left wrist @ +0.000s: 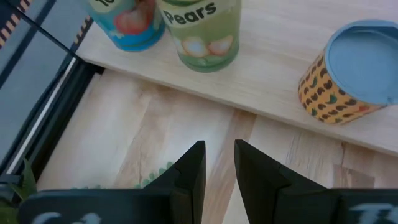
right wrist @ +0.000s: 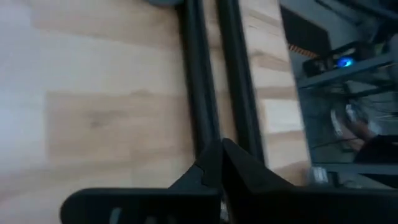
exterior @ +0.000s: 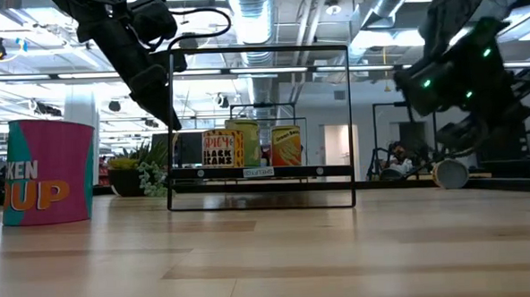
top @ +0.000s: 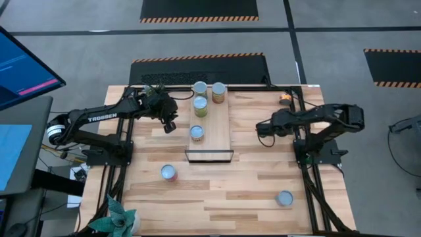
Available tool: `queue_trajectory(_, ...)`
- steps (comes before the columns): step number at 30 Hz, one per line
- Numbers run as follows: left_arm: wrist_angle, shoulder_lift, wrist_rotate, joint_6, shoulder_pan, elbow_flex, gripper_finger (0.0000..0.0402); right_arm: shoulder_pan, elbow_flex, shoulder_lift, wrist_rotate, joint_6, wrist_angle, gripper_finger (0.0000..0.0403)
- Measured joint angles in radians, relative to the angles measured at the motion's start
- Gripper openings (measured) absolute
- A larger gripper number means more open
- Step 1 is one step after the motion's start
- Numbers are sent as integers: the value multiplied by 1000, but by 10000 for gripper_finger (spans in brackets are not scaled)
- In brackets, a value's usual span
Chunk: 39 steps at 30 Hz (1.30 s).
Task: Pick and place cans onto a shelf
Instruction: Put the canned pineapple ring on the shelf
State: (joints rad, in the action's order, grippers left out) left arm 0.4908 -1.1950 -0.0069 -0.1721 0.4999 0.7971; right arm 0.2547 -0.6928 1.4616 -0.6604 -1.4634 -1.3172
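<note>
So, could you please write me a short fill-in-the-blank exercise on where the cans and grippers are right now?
1. The number of cans standing on the shelf is ____.
2. The green can in the left wrist view has the word ____ on its label.
3. The number of cans on the tabletop off the shelf is ____.
4. The left gripper, empty, hovers beside the shelf's ____ side in the high view.

Missing words: four; Pears; three; left
</note>
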Motion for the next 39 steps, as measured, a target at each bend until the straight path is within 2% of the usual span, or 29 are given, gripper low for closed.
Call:
queue_trajectory(8,-14,0,-6,29,0,0,73,122,-12,32,-101,235,177,46)
queue_trajectory(13,-14,0,0,80,0,0,73,236,5,32,-85,234,258,63)
queue_trajectory(17,-12,0,1,89,0,0,73,307,-5,30,-76,234,276,92)
queue_trajectory(26,-12,0,1,90,0,0,73,387,-53,30,-91,233,300,210)
queue_trajectory(30,-11,0,1,107,0,0,73,444,-54,30,-19,180,361,249)
queue_trajectory(35,-11,0,1,111,0,0,73,491,-55,30,7,194,468,260)
queue_trajectory(39,-11,0,1,111,0,0,73,507,-98,29,-16,220,472,260)
